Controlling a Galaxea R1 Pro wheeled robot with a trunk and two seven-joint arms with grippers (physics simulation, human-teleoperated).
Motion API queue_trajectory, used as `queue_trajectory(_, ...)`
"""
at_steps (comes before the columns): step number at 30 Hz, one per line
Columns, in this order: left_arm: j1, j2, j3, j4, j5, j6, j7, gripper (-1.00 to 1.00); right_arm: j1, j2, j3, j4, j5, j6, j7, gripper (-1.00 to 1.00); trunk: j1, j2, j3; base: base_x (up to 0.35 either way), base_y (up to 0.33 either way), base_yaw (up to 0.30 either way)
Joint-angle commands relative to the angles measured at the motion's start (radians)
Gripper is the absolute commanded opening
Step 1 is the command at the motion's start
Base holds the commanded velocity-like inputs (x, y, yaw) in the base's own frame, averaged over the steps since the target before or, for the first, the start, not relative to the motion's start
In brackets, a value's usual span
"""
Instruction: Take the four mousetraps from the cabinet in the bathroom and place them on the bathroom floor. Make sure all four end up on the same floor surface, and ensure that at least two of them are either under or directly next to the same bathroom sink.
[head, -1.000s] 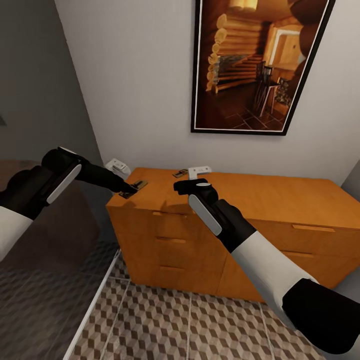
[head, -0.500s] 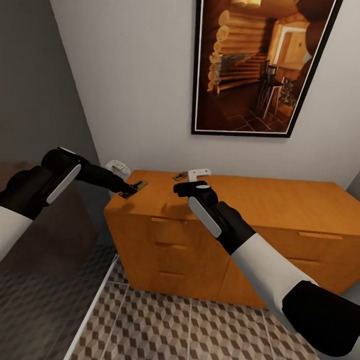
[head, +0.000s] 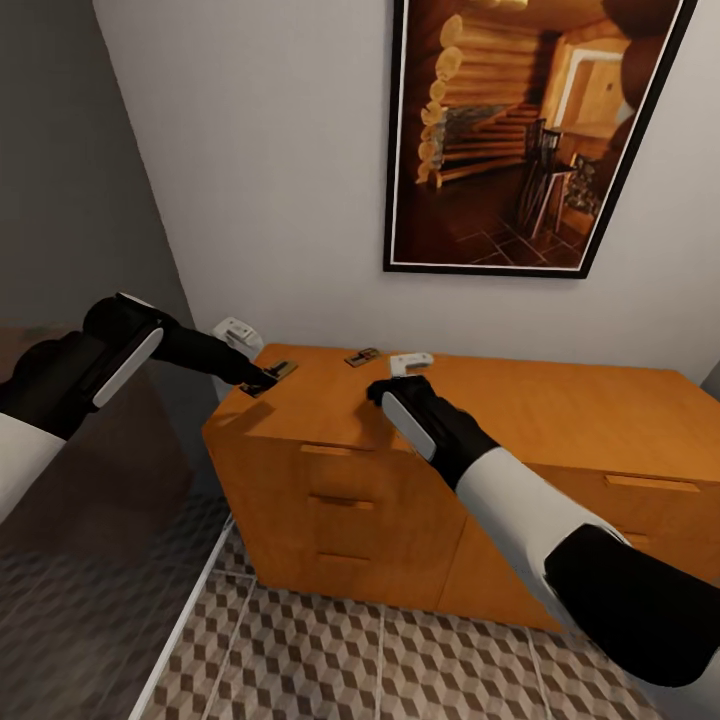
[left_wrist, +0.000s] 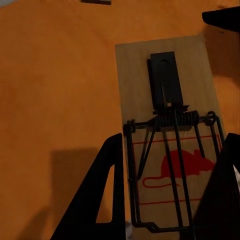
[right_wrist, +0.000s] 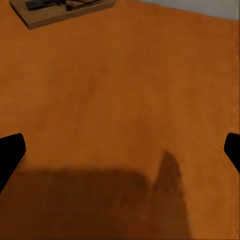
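We find two mousetraps atop the cabinet. Left jaws straddle one trap at 10 o'clock; right jaws open.

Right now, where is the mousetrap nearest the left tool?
In the head view, the mousetrap lies on the cabinet top's left corner, between the left tool's fingers.

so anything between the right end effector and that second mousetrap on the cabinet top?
Nothing visible. The right end effector is open over bare cabinet top, and the mousetrap lies ahead of it with only clear wood between. The left end effector already straddles the other mousetrap near the cabinet's left corner, well clear of that path.
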Motion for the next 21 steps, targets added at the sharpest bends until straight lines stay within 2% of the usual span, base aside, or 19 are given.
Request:
queue_trajectory(1, -0.001, 0.001, -0.002, -0.001, -0.002, 0.002, -0.001, -1.0, -0.02, 0.0, 0.004, 0.024, -0.011, -0.001, -0.01, 1.0, 0.0, -0.001, -0.001, 0.0, 0.0, 0.0)
queue_trajectory(3, -0.001, 0.001, -0.002, -0.001, -0.002, 0.002, -0.001, -1.0, -0.06, 0.002, 0.004, 0.07, -0.012, -0.023, -0.01, 1.0, 0.0, -0.001, -0.001, 0.0, 0.0, 0.0)
queue_trajectory(6, -0.001, -0.002, -0.003, -0.001, -0.002, 0.002, -0.002, -1.0, -0.091, 0.002, 0.003, 0.103, -0.013, -0.047, -0.009, 1.0, 0.0, -0.001, -0.001, 0.0, 0.0, 0.0)
queue_trajectory(11, -0.001, -0.003, -0.003, 0.002, 0.0, 0.002, -0.002, -1.0, -0.094, 0.002, 0.003, 0.095, -0.043, -0.05, -0.007, 1.0, 0.0, -0.001, -0.001, 0.0, 0.03, 0.0)
queue_trajectory(15, -0.001, -0.004, -0.003, 0.001, 0.0, 0.002, -0.002, -1.0, -0.095, 0.002, 0.003, 0.092, -0.07, -0.051, -0.003, 1.0, 0.0, -0.001, -0.001, 0.0, 0.194, 0.0)
queue_trajectory(21, -0.001, -0.002, -0.002, 0.001, 0.0, 0.002, -0.002, -1.0, -0.095, 0.003, 0.004, 0.086, -0.078, -0.051, 0.0, 1.0, 0.0, -0.001, -0.001, 0.0, 0.11, 0.0)
